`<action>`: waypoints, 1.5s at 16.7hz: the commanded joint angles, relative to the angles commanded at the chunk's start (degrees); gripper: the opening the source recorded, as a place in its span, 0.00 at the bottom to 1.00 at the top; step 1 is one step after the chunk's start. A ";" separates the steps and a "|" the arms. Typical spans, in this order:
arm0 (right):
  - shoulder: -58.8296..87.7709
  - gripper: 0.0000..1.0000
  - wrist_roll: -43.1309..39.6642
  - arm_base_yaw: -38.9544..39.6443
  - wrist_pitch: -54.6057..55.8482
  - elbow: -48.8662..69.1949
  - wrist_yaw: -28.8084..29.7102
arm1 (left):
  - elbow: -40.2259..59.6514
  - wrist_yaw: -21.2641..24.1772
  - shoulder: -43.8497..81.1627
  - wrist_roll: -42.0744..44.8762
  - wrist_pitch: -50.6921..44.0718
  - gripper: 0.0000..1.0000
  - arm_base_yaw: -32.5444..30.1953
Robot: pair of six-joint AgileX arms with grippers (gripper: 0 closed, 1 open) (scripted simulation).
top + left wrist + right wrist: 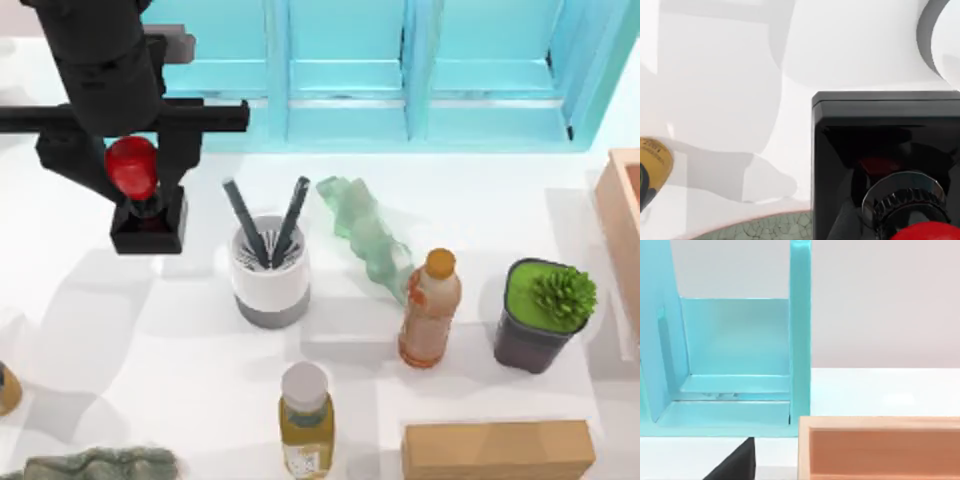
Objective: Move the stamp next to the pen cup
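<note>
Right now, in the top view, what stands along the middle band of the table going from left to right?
Stamp under the left claw → pen cup → crumpled green wrapper → orange-capped bottle → dark pot with green plant → wooden box edge.

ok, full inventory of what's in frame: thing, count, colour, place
stamp: 1, black square base with red knob, table's left, left of the cup, held by the left gripper
pen cup: 1, white with grey band, two black pens, centre-left
orange-capped bottle: 1, amber, right of centre
white-capped bottle: 1, yellow, front centre
potted plant: 1, dark pot, green plant, right
crumpled green plastic bottle: 1, pale green, lying behind the orange-capped bottle
wooden block: 1, tan, front right
wooden box: 1, light wood, right edge
shelf: 1, turquoise, back
left gripper: 1, black, over the stamp
</note>
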 joint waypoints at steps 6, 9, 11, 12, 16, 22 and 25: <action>0.00 1.00 0.00 0.00 0.00 0.00 0.00 | -4.09 -0.02 -0.71 -0.12 3.62 0.00 -0.20; 0.00 1.00 0.00 0.00 0.00 0.00 0.00 | -4.18 -0.02 -0.72 -0.12 3.70 0.00 -0.21; 0.00 1.00 0.00 0.00 0.00 0.00 0.00 | -4.18 -0.02 -0.72 -0.12 3.70 0.15 -0.21; 0.00 1.00 0.00 0.00 0.00 0.00 0.00 | -4.18 -0.02 -0.72 -0.12 3.70 0.23 -0.21; 0.00 1.00 0.00 0.00 0.00 0.00 0.00 | -4.18 -0.02 -0.72 -0.12 3.70 0.53 -0.21; 0.00 1.00 0.00 0.00 0.00 0.00 0.00 | -4.18 -0.02 -0.72 -0.12 3.70 0.98 -0.21; 0.00 1.00 0.00 0.00 0.00 0.00 0.00 | -4.18 -0.02 -0.72 -0.12 3.70 1.00 -0.21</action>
